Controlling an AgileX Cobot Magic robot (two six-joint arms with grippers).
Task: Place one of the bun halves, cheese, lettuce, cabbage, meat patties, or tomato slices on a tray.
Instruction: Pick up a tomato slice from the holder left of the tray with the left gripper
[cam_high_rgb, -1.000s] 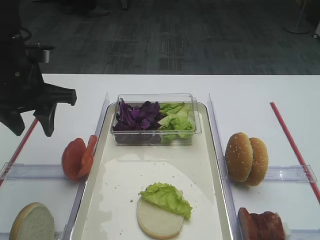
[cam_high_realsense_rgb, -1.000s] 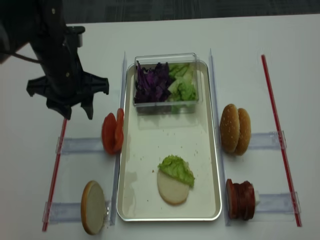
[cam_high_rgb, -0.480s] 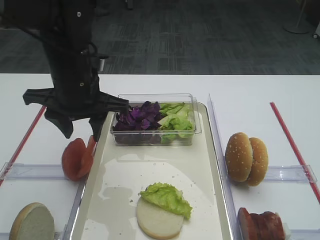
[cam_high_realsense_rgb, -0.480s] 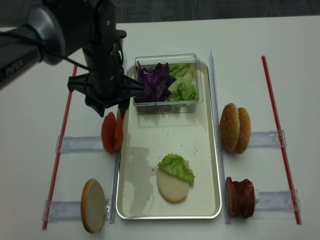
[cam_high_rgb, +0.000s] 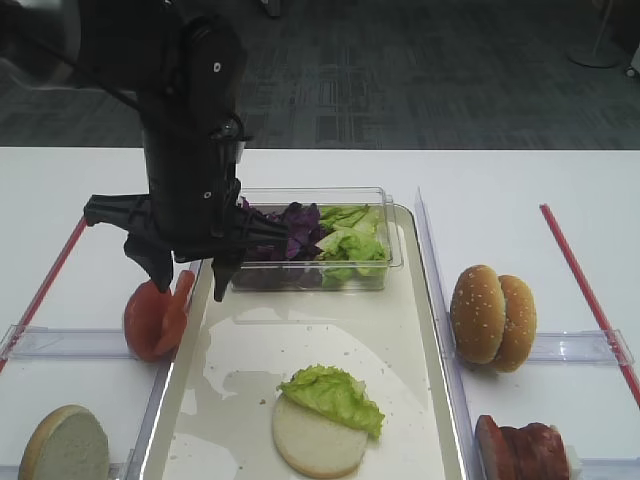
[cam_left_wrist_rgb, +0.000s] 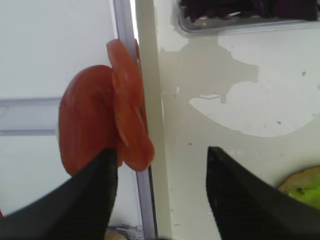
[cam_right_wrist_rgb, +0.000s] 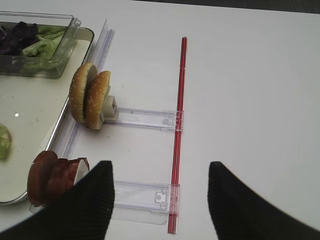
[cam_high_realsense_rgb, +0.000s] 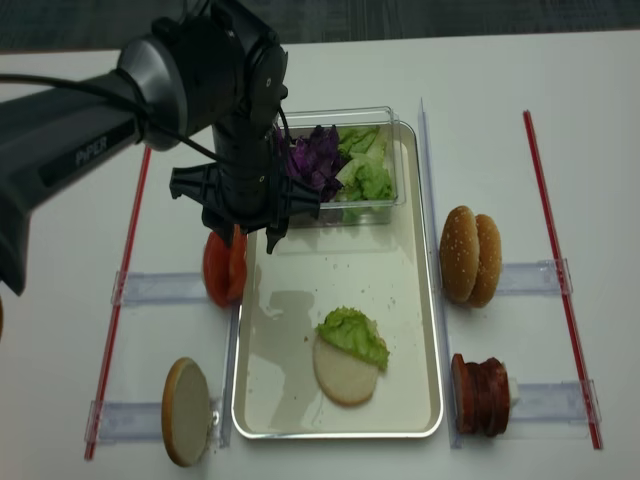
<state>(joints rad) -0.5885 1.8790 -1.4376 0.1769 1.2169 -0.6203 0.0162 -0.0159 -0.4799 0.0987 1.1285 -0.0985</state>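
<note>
Two tomato slices (cam_left_wrist_rgb: 95, 130) stand on edge just outside the left rim of the tray (cam_left_wrist_rgb: 225, 150). My left gripper (cam_left_wrist_rgb: 160, 152) hangs open above them, one finger over the slices and the other over the tray, gripping nothing. From above, the left gripper (cam_high_rgb: 190, 280) sits over the tomato slices (cam_high_rgb: 155, 315). On the tray (cam_high_rgb: 250, 350) lies a pale bun half (cam_high_rgb: 320, 445) topped with lettuce (cam_high_rgb: 335, 395). My right gripper (cam_right_wrist_rgb: 160, 170) stands open over bare table, right of the meat patties (cam_right_wrist_rgb: 52, 175).
A clear box (cam_high_rgb: 310, 275) at the tray's far end holds cabbage (cam_high_rgb: 275, 230) and lettuce. Sesame bun halves (cam_high_rgb: 492, 315) and meat patties (cam_high_rgb: 525, 450) stand right of the tray, and a pale bun half (cam_high_rgb: 65, 445) at front left. Red strips (cam_high_rgb: 585, 290) edge the table.
The left arm has swung in from the far left and come down over the tomato slices and the tray's left rim, jaws still open. The food has not moved.
</note>
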